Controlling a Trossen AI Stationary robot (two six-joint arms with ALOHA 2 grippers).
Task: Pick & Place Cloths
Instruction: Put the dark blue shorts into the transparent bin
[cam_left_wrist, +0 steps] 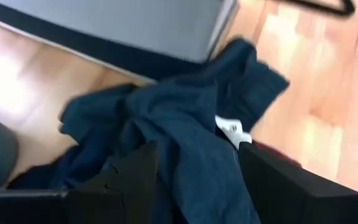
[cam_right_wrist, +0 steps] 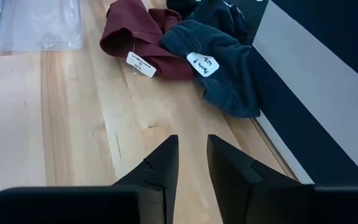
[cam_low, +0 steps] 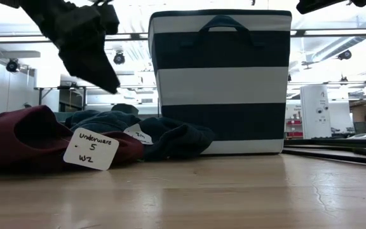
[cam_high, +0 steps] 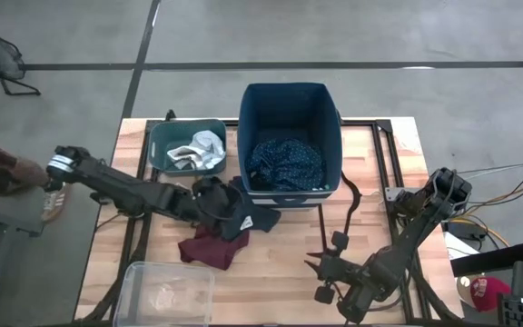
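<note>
Dark navy cloth (cam_high: 243, 213) lying on the surface (cam_high: 280, 272) before the striped navy bin (cam_high: 289, 136), touching the maroon cloth (cam_high: 209, 247). Left end effector (cam_high: 214, 202) directly over the navy cloth, fingers parted wide, gripping nothing. Right end effector (cam_high: 320, 277) nearby, narrowly parted, empty.

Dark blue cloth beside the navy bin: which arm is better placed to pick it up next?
Left. The left gripper hangs right over the dark blue cloth, jaws open on either side of it in the left wrist view. The right gripper sits apart over bare table, jaws only narrowly parted.
</note>
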